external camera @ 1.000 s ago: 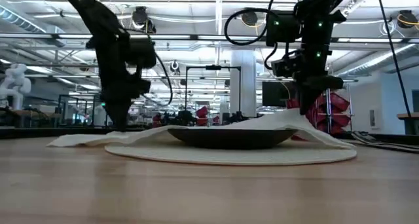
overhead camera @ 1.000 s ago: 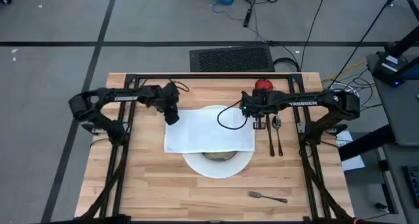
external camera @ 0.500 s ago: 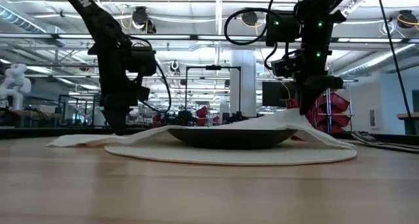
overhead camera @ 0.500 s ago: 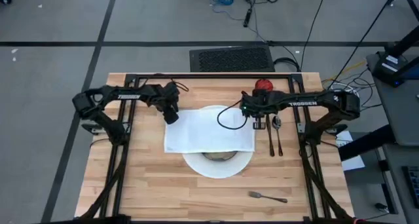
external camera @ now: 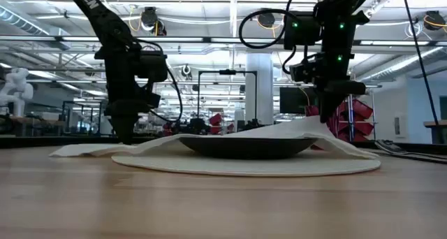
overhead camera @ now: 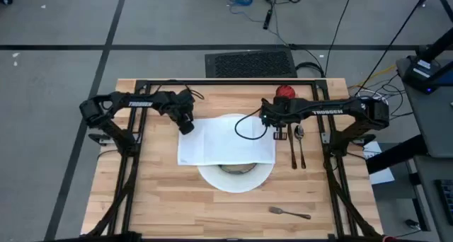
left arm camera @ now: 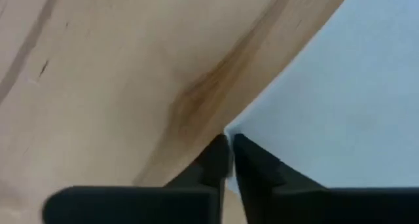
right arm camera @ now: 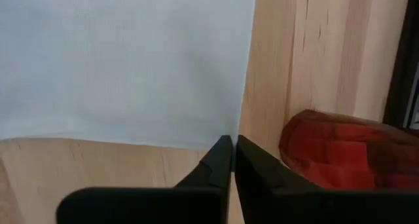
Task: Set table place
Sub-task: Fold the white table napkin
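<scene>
L gripper is pinching one far corner of the napkin, fingers pressed together on the cloth edge right down at the tabletop. R gripper is doing the same at the other far corner, fingers closed on the hem, held a bit higher per low view, so the cloth is sloping up toward it.

Between the two grippers the napkin is draping flat over the bowl, which is sitting on the plate; the near parts of the bowl and plate are showing past the cloth. Just beside the R gripper, away from the plate, the knife and spoon are lying parallel. Red cup is standing just beyond that gripper toward the far rail. Fork is lying well apart, near the front edge of the tabletop.

Risks, imo:
- Both grips are catching only the very corner tip, so a quick pull could slip the cloth out of one side and let it fold or skew.
- Dragging the napkin while it's resting on the bowl could shift or tip the bowl on the plate.
- R gripper is close to the cup and cutlery; a sideways swing could knock them.
</scene>
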Robot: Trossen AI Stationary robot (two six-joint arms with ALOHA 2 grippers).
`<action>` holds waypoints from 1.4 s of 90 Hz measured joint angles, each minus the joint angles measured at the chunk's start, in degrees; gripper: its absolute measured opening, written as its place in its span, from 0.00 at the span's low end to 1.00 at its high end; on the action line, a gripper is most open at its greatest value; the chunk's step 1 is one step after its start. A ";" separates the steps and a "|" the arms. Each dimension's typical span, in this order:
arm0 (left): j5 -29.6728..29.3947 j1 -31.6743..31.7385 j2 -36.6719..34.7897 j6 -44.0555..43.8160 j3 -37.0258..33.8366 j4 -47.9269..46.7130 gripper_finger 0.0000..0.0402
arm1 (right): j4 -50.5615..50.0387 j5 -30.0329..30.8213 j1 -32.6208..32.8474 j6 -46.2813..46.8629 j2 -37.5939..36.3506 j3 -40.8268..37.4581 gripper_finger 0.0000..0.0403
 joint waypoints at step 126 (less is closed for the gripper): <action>14.93 -33.00 -40.05 -16.10 17.03 -26.18 0.00 | -14.47 2.90 30.88 14.01 -0.53 35.83 0.00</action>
